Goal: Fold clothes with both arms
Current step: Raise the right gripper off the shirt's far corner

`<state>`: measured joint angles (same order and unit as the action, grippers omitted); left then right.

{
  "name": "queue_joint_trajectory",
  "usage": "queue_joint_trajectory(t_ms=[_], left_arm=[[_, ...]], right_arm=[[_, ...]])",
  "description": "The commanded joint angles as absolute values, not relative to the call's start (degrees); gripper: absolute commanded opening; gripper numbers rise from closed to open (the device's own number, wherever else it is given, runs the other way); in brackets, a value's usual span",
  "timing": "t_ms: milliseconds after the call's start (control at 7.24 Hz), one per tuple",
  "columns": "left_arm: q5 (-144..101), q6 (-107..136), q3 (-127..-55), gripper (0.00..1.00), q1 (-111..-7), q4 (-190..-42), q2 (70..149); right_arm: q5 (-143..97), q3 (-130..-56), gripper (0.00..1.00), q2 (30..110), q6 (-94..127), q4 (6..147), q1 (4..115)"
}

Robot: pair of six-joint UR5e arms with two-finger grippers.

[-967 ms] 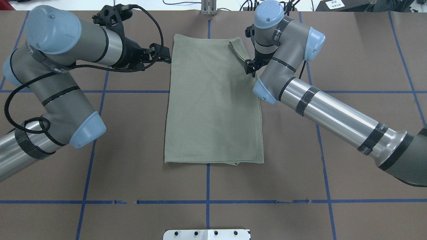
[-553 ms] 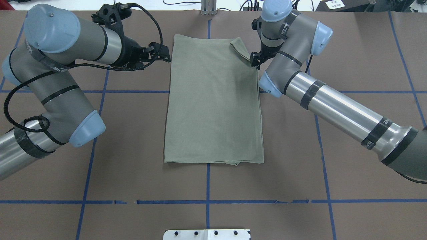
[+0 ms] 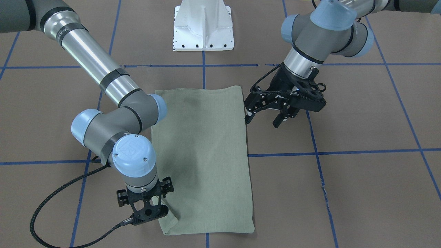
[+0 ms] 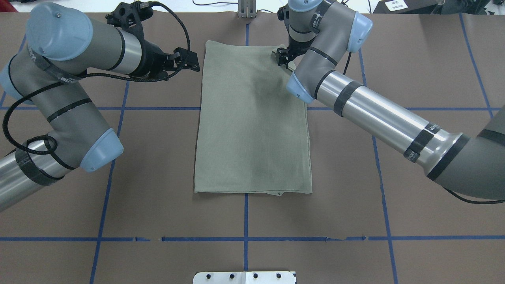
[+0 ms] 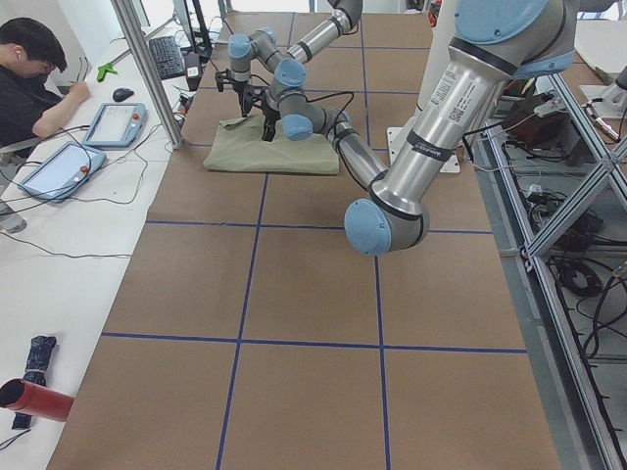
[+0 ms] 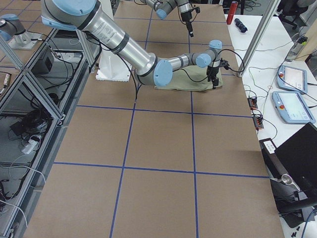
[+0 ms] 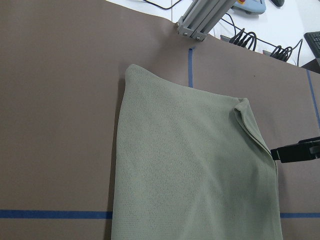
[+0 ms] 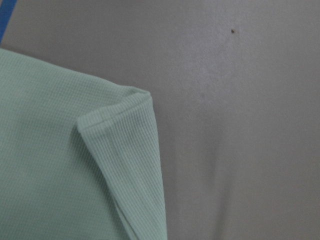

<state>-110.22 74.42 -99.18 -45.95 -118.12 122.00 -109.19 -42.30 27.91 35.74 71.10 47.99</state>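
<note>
The sage-green shirt lies folded into a long flat rectangle in the middle of the table, also in the front view. Its far right corner is turned over in a small flap, which the left wrist view also shows. My right gripper points down right at that corner, at the near left in the front view. It is open. My left gripper is open and empty, just off the shirt's left edge.
The white pedestal stands on the robot's side of the shirt. A metal post stands at the table's far edge. Blue tape lines cross the brown table. An operator sits at a desk beyond the far edge.
My right gripper has moved from the shirt's right edge up and inward to its far right corner. The left arm has barely shifted. The shirt lies as before.
</note>
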Motion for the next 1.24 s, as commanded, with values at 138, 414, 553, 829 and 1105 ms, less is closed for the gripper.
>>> queue_joint_trajectory(t_ms=[138,414,553,829,1105], left_arm=[[-110.3,74.4,-99.1,1.0,-46.0,-118.1,122.0],[-110.3,74.4,-99.1,1.0,-46.1,-118.1,122.0],[-110.3,74.4,-99.1,1.0,-46.1,-118.1,122.0],[-110.3,74.4,-99.1,1.0,-46.4,-118.1,122.0],[-110.4,74.4,-99.1,1.0,-46.4,-118.2,122.0]], right_arm=[[-105.2,-32.4,1.0,22.7,35.9,65.8,45.4],[-105.1,-31.9,1.0,22.8,35.9,65.6,45.4],[-105.1,-31.8,1.0,23.1,35.9,65.6,45.6],[-105.0,-31.5,1.0,23.6,35.9,65.6,46.4],[-106.2,-31.5,1.0,24.2,35.8,65.6,49.1]])
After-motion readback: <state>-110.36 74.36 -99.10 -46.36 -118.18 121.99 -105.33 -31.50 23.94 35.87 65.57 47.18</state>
